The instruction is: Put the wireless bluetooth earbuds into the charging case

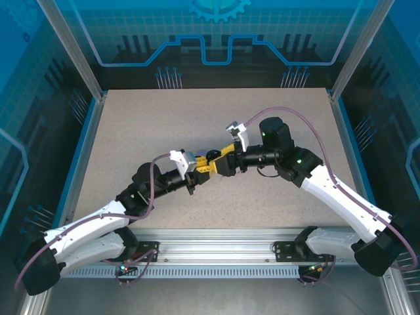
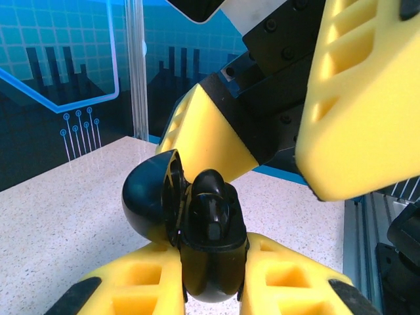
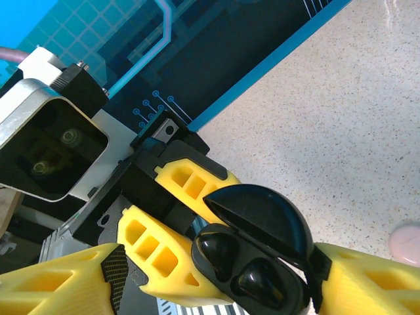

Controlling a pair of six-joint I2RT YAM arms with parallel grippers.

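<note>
Just beside case [image 2: 210, 246] — right end effector [image 1: 222, 159]

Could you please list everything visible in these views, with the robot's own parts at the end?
black charging case: one, black, lid open, held between the left tool's fingers.
black earbuds: two, black, seated inside the case.
pale pink item: one, pinkish, on the table at the picture's edge, cut off; cannot tell what it is.
table: one, speckled beige, beneath both arms.
enclosure walls: blue panels, around the table.
left tool: yellow fingers, shut on the case.
right tool: yellow fingers, open around the case.
left arm, right arm: white and black, meeting mid-table.
</note>
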